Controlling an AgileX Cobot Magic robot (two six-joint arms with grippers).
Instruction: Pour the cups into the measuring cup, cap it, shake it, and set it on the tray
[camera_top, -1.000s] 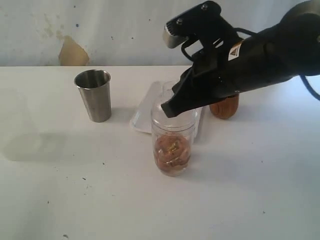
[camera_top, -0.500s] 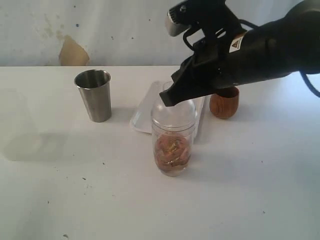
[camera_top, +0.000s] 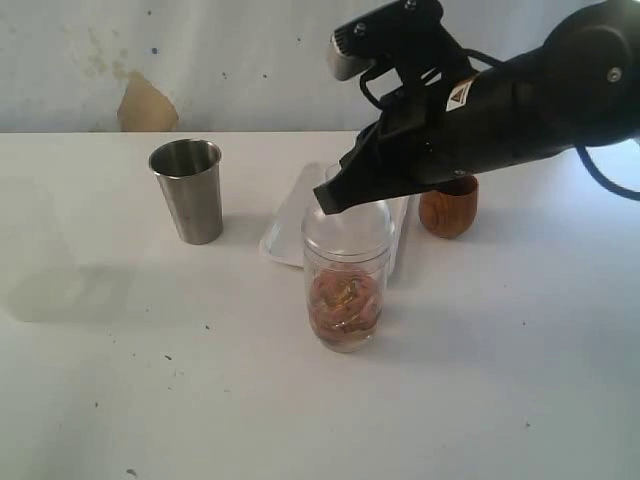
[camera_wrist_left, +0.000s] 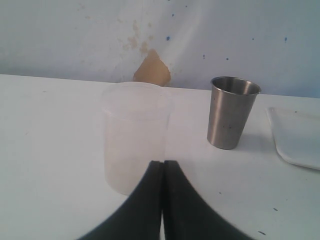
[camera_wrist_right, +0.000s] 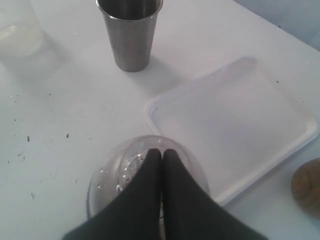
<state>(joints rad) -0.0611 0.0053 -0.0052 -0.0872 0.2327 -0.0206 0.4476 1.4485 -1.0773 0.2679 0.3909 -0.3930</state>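
Observation:
The measuring cup (camera_top: 345, 290) stands mid-table with brown and gold pieces at its bottom and a clear domed lid (camera_wrist_right: 112, 175) on top. My right gripper (camera_top: 325, 200) (camera_wrist_right: 161, 151) is shut, holding nothing, with its tips right over the dome; I cannot tell whether they touch it. The steel tumbler (camera_top: 188, 190) (camera_wrist_left: 231, 112) (camera_wrist_right: 130, 32) stands upright to the left. The wooden cup (camera_top: 447, 210) (camera_wrist_right: 307, 192) stands behind the right arm, partly hidden. The white tray (camera_top: 285, 230) (camera_wrist_right: 235, 115) lies just behind the measuring cup. My left gripper (camera_wrist_left: 163, 162) is shut and empty, out of the exterior view.
A frosted milky cup (camera_wrist_left: 135, 135) (camera_top: 35, 250) stands at the table's left, right ahead of the left gripper. The right arm (camera_top: 500, 110) hangs over the tray and the wooden cup. A stained wall (camera_top: 150, 60) backs the table.
The right gripper has shifted a little over the top of the measuring cup and stays shut; the domed lid now shows below its tips. Nothing else has moved.

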